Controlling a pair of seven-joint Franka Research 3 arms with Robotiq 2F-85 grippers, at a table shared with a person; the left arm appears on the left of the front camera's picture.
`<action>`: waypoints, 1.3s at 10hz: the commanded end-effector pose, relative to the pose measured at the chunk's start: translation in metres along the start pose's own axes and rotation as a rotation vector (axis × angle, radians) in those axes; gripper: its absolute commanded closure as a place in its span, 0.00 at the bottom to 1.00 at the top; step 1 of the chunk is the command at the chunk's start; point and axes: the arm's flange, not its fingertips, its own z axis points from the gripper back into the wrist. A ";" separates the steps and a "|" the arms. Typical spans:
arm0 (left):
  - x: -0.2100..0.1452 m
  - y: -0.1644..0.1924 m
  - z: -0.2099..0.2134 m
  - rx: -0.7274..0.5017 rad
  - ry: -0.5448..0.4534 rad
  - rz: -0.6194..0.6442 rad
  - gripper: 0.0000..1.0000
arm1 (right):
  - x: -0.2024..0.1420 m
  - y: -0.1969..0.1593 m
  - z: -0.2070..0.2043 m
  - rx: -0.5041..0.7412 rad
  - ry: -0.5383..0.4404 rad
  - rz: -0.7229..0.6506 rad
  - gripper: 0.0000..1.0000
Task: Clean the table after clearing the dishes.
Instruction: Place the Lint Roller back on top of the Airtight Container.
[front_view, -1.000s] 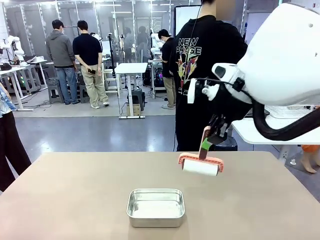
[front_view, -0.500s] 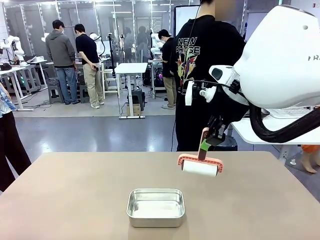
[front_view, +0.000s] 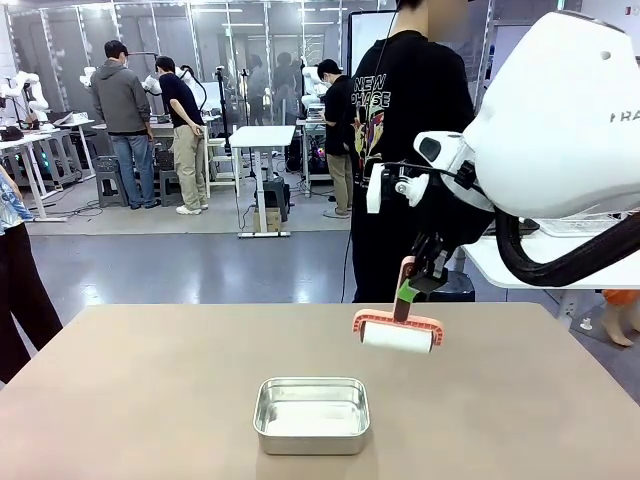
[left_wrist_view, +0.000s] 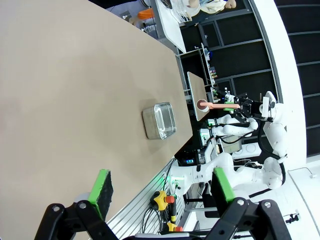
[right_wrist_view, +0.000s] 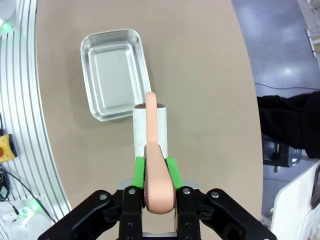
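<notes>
The beige-brown table (front_view: 140, 400) stretches across the front view. Above its far middle hangs a lint roller (front_view: 396, 335) with a white roll and a pink frame and handle. My right gripper (front_view: 409, 288) is shut on that handle, reaching in from the right. In the right wrist view the green pads (right_wrist_view: 141, 170) clamp the pink handle (right_wrist_view: 154, 170), and the roll (right_wrist_view: 149, 125) hovers over the table (right_wrist_view: 205, 100) beside the steel pan. My left gripper (left_wrist_view: 161, 189) is open, high above the table (left_wrist_view: 60, 100) with nothing between its fingers. The dishes are out of view.
A small rectangular steel pan (front_view: 312, 413) sits near the table's front middle, also seen in the wrist views (right_wrist_view: 112, 72) (left_wrist_view: 159, 120). A person in a black printed shirt (front_view: 405, 120) stands at the far edge. A white table (front_view: 560, 265) stands at the right.
My right arm has drifted slightly left, carrying the roller with it. The person behind has shifted a little to the left. The pan has not moved.
</notes>
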 end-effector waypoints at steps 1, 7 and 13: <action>-0.001 -0.004 0.003 0.009 0.000 0.013 0.00 | 0.033 -0.001 -0.018 0.052 0.001 0.133 0.79; -0.001 -0.004 0.003 0.009 0.000 0.013 0.00 | 0.110 0.014 -0.084 0.180 0.076 0.260 0.79; -0.001 -0.004 0.003 0.009 0.000 0.013 0.00 | 0.126 0.017 -0.123 0.220 0.124 0.239 0.79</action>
